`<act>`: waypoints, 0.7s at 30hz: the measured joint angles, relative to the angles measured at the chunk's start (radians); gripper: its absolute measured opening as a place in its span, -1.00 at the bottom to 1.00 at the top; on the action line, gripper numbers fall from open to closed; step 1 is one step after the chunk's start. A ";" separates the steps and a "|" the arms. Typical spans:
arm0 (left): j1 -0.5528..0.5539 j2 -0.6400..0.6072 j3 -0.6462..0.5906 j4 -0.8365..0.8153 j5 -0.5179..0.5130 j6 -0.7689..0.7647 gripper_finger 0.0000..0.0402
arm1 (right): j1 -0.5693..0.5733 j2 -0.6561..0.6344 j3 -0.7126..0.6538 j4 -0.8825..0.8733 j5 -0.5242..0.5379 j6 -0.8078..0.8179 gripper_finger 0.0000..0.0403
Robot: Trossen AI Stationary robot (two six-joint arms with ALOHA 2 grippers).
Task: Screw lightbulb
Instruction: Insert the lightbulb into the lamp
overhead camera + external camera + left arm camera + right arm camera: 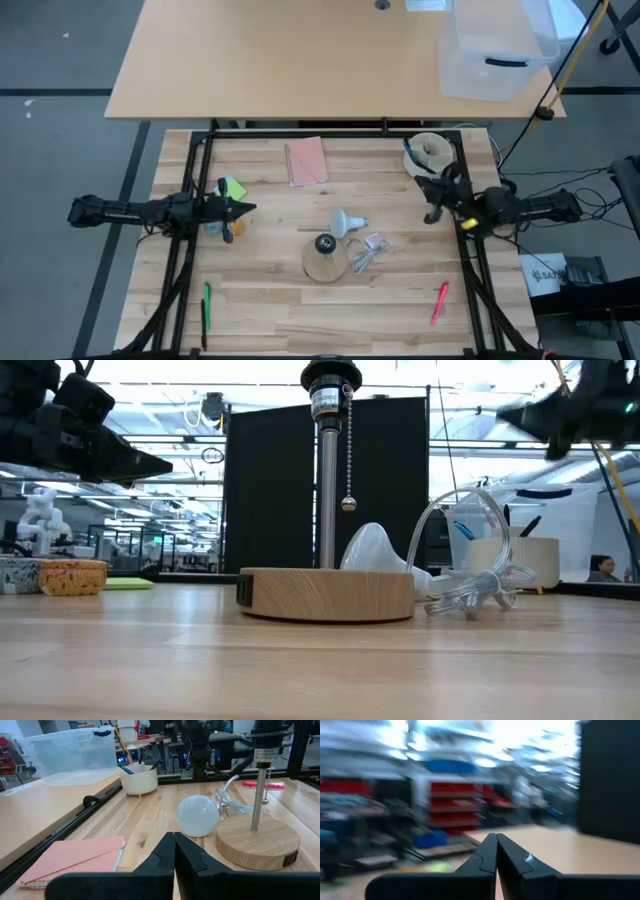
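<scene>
1. Left gripper (243, 208): jaws pressed together, empty, parked at the tabletop (270, 290) edge.
2. Small white frosted lightbulb (346, 223): on its side, just beside the round wooden lamp base (325, 262), socket unfilled, awaiting pickup.
3. Right gripper (432, 214): jaws closed, empty, well apart.

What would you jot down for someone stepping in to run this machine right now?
Left hand: shut, empty, at the table's left side.
Right hand: shut, empty, at the right side.
The small white frosted lightbulb lies on its side on the wooden table, just behind the round wooden lamp base with black socket, beside a bundled clear power cord.
Done: nothing yet.
Left: pick up the bulb and screw it into the socket.
</scene>
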 joint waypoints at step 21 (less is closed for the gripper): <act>0.000 0.000 0.000 0.403 -0.020 -0.137 -1.00 | -0.137 0.959 0.747 -0.550 -0.039 0.170 -1.00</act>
